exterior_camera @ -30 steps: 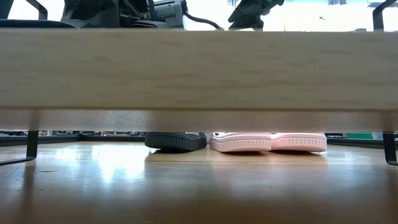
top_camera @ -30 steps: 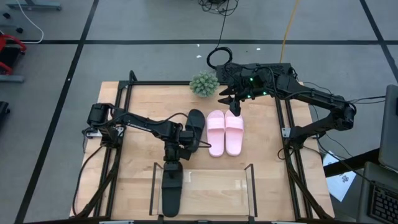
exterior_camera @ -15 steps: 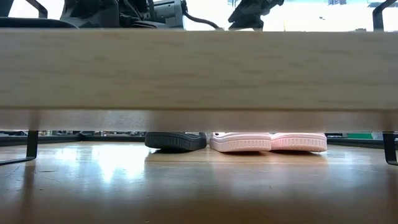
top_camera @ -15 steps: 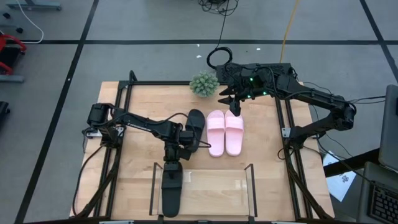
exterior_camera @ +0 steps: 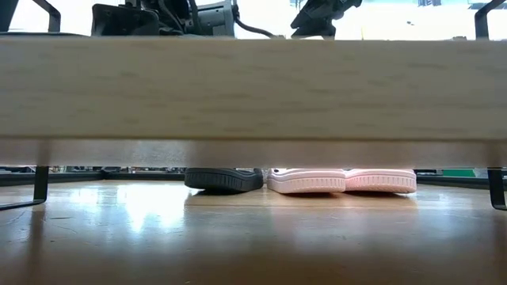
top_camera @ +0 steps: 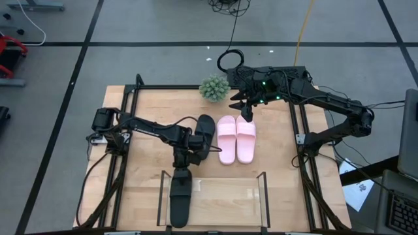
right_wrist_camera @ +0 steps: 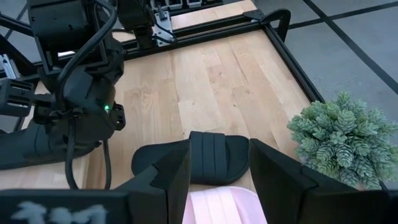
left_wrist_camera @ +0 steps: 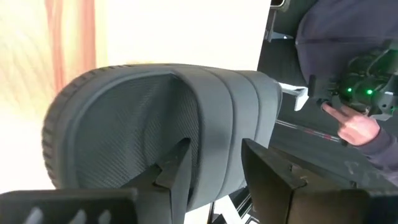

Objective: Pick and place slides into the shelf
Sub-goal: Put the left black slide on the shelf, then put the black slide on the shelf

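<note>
- The floor (top_camera: 150,26) is grey, crossed by black tape lines (top_camera: 163,44).
- A pale wooden table (top_camera: 147,140) sits inside a black metal frame (top_camera: 124,98).
- A small green plant (top_camera: 213,87) stands at the table's far edge.
- A yellow cable (top_camera: 302,29) and a black cable (top_camera: 230,39) run across the floor.
- Bright light fills the room beyond the table.

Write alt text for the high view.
Left gripper sits over a black slide at the left end of the shelf. The other black slide and the pink pair lie mid-table; the right gripper hovers above the pink pair.
</note>
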